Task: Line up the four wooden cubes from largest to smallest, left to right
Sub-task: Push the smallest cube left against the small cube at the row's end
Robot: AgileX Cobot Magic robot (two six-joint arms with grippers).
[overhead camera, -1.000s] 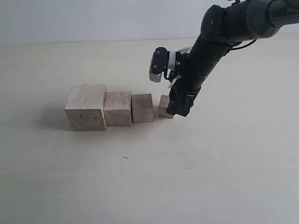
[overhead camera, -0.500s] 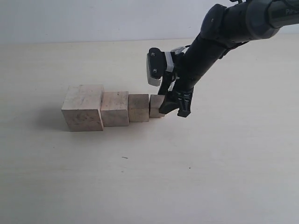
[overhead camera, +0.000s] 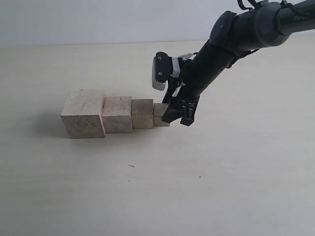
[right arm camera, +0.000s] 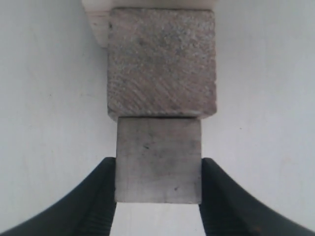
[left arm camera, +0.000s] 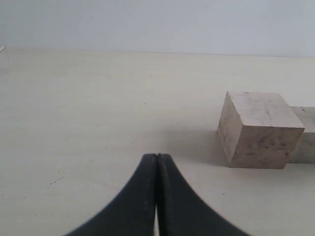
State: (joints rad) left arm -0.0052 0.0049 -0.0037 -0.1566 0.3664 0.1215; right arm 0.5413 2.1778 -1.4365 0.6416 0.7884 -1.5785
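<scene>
Here the right claw [right arm camera: 157, 169] is gripping the smallest wooden cube [overhead camera: 160, 114] on the bench [overhead camera: 147, 187], holding it flush against the third cube [overhead camera: 141, 113] at the right end of a touching row, with the second cube [overhead camera: 117, 114] and largest cube [overhead camera: 83, 113] leftward, while the left claw [left arm camera: 156, 162] is sitting closed, apart from them.

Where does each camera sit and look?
Exterior: above the beige table, looking down on four pale wooden cubes; shows the right gripper.
Left wrist: low, facing the largest cube; shows the shut left gripper.
Right wrist: close, facing the smallest cube between its gripper's fingers.
Shared: exterior and right wrist both show that cube.
</scene>
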